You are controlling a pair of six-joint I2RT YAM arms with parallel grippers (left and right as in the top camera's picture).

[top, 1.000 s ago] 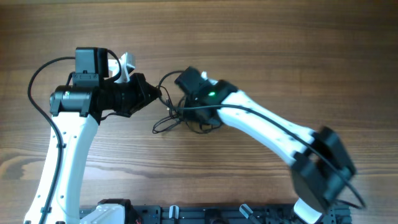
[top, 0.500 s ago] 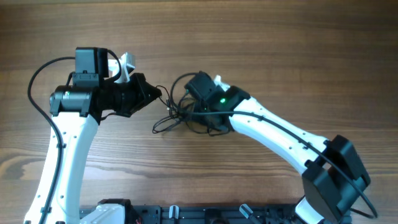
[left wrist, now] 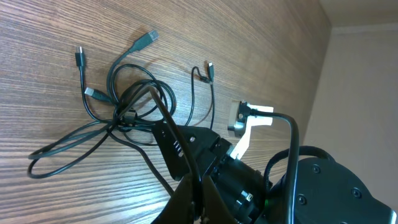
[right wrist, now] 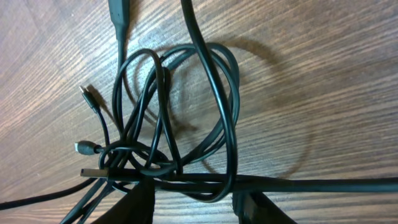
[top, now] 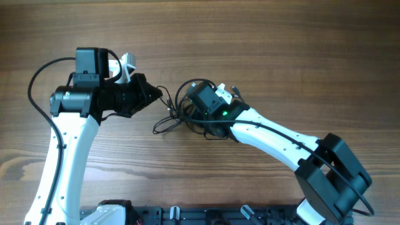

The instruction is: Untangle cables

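The cables [top: 177,119] are thin dark cords lying knotted on the wooden table between the two arms. In the left wrist view the tangle [left wrist: 124,106] spreads out with several small plug ends. One strand runs taut from it into my left gripper [left wrist: 200,196], which is shut on that strand. Overhead, the left gripper [top: 159,95] sits at the tangle's left edge. My right gripper [right wrist: 196,208] is open, its fingers [right wrist: 140,205] straddling the loops [right wrist: 186,124], with a taut strand [right wrist: 292,183] crossing just above the tips. Overhead, the right gripper [top: 192,114] is mostly hidden under its wrist.
The right arm [top: 281,140] reaches in from the lower right and its black wrist [left wrist: 323,186] crowds the left wrist view. Thick black arm wires [top: 37,81] loop at the left. A white clip [top: 128,62] sits on the left wrist. The base rail [top: 187,215] lines the near edge.
The right wrist has swung toward the near side and settled over the tangle, and its jaws have spread wider. The left arm and the strand it holds have stayed put.
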